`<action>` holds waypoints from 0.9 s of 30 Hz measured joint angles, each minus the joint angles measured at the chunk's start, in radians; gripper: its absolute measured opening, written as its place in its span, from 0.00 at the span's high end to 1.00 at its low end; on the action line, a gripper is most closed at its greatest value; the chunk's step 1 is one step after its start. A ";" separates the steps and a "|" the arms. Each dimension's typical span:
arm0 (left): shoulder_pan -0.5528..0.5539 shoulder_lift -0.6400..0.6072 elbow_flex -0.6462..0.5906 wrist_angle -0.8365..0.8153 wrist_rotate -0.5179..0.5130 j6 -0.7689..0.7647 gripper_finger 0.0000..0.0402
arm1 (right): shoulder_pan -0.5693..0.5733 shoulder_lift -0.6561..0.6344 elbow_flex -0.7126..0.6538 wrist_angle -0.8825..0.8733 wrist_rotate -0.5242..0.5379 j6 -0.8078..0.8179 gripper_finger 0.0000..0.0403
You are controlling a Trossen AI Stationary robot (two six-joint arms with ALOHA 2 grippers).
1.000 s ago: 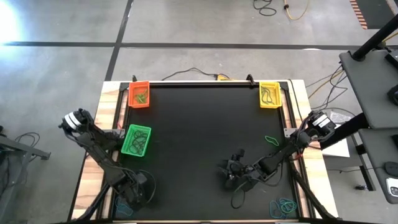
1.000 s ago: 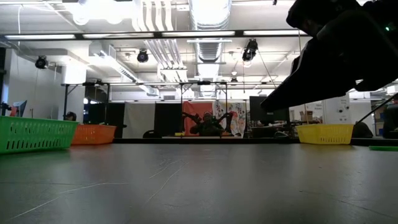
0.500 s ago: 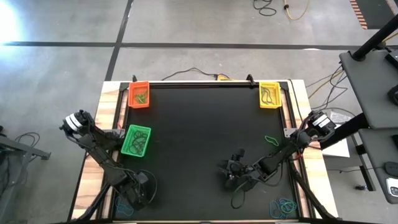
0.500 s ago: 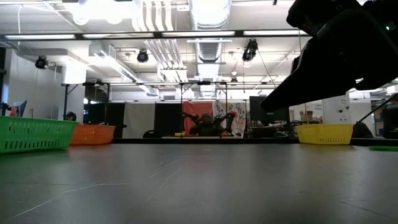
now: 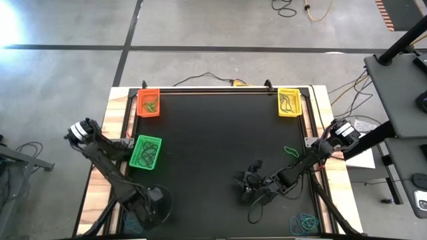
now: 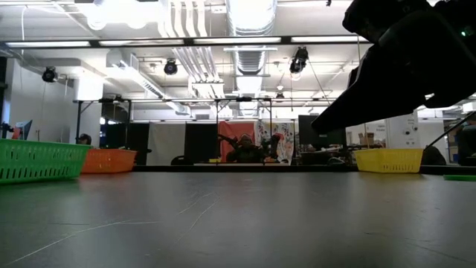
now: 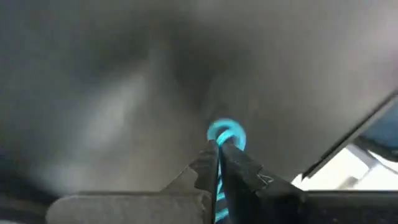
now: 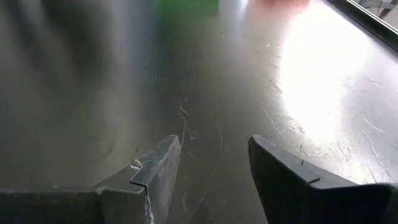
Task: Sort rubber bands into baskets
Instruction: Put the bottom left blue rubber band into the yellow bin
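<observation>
A: Where do the baskets sit?
B: The orange basket (image 5: 149, 102) is at the desk's far left corner with green bands inside, the yellow basket (image 5: 289, 102) at the far right corner with dark ones, and the green basket (image 5: 145, 151) by the left edge, holding several.

A: Loose rubber bands?
B: A green band (image 5: 291, 150) lies near the right edge, a teal cluster (image 5: 303, 222) at the near right corner, and a blue band (image 7: 225, 134) is pinched in the left gripper (image 7: 217, 163).
</observation>
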 joint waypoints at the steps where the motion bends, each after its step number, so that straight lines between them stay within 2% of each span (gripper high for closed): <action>1: 0.008 0.000 0.034 -0.042 -0.044 0.037 1.00 | -0.001 0.000 0.000 0.000 0.000 0.000 0.54; 7: 0.086 -0.002 0.254 -0.279 -0.402 0.304 1.00 | -0.016 0.000 0.000 0.003 0.000 0.000 0.54; 10: 0.141 -0.002 0.349 -0.305 -0.565 0.477 1.00 | -0.022 0.000 0.000 0.004 0.000 0.000 0.54; 13: 0.213 -0.003 0.425 -0.305 -0.661 0.659 1.00 | -0.022 0.000 0.000 0.005 0.000 -0.013 0.54; 18: 0.387 -0.003 0.490 -0.318 -0.737 0.934 1.00 | -0.021 -0.020 0.000 0.003 0.001 -0.120 0.54; 21: 0.516 -0.003 0.499 -0.289 -0.743 1.077 1.00 | -0.018 -0.062 0.000 -0.018 0.003 -0.132 0.54; 24: 0.639 -0.003 0.490 -0.203 -0.736 1.213 1.00 | -0.011 -0.121 0.000 -0.090 0.004 -0.130 0.54; 27: 0.759 -0.003 0.465 -0.068 -0.651 1.330 1.00 | 0.002 -0.192 0.000 -0.196 0.004 -0.107 0.54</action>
